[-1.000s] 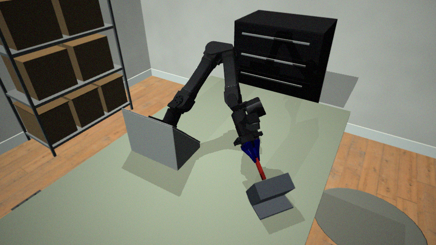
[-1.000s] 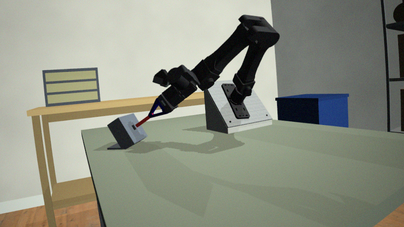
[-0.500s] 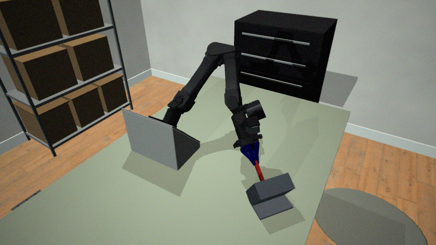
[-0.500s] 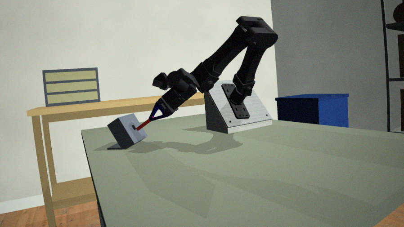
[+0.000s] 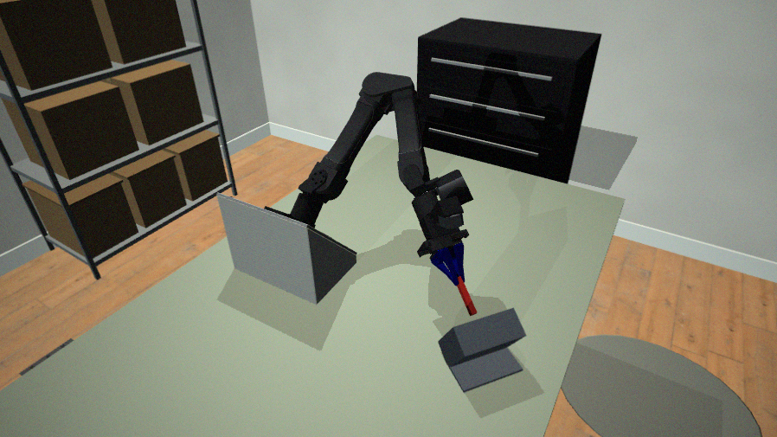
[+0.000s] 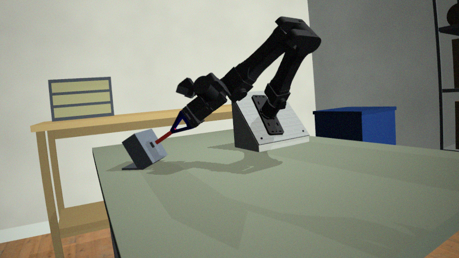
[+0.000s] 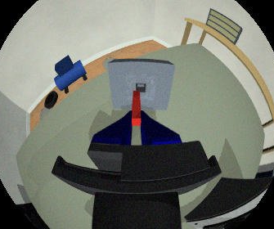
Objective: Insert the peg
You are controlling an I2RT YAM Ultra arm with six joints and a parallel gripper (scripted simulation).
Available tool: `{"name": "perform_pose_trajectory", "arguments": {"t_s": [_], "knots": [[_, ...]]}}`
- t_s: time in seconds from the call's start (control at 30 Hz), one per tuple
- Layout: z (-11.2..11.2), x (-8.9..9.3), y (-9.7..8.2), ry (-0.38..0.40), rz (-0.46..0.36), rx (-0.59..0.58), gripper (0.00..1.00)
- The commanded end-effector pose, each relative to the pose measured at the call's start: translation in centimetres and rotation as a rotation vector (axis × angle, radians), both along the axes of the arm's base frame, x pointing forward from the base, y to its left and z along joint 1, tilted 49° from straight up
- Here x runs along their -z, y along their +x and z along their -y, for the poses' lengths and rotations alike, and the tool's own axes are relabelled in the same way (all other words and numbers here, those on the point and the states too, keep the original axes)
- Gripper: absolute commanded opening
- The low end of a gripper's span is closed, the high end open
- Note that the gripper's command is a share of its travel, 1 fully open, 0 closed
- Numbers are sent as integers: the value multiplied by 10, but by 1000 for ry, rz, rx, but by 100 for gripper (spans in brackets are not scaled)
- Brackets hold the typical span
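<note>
My gripper (image 5: 459,280) (image 6: 173,131) (image 7: 136,114) has blue fingers and is shut on the red peg (image 5: 466,297) (image 6: 163,137) (image 7: 136,103). The peg points out from the fingertips toward the grey sloped panel (image 5: 486,333) (image 6: 157,155) (image 7: 161,78). The square hole (image 6: 152,144) (image 7: 141,87) is in the panel's face. The peg's far end is outside the hole, close in front of the face. In the wrist view it appears slightly left of and below the hole. The top view shows the panel from behind, so the hole is hidden there.
The panel stands on a thin foot plate (image 5: 485,370) near the edge of the green table (image 5: 366,375) (image 6: 304,187). The arm's wedge-shaped base (image 5: 269,248) (image 6: 246,130) stands farther back. A wooden bench (image 6: 135,117) (image 7: 252,61) is beyond the table.
</note>
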State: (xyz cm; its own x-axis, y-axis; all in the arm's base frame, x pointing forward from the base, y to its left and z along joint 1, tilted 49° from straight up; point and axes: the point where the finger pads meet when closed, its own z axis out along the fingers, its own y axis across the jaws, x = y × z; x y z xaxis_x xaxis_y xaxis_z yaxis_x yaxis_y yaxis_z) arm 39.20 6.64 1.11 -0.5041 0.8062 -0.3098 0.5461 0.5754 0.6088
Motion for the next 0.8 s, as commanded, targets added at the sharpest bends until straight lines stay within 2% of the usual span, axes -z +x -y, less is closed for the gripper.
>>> {"name": "perform_pose_trajectory", "arguments": {"t_s": [0.0, 0.43, 0.77], "knots": [[18, -4, -8, -20, -2, 44, 0], [22, -8, -10, -20, -3, 44, 0], [21, 0, -2, -20, -2, 44, 0]]}}
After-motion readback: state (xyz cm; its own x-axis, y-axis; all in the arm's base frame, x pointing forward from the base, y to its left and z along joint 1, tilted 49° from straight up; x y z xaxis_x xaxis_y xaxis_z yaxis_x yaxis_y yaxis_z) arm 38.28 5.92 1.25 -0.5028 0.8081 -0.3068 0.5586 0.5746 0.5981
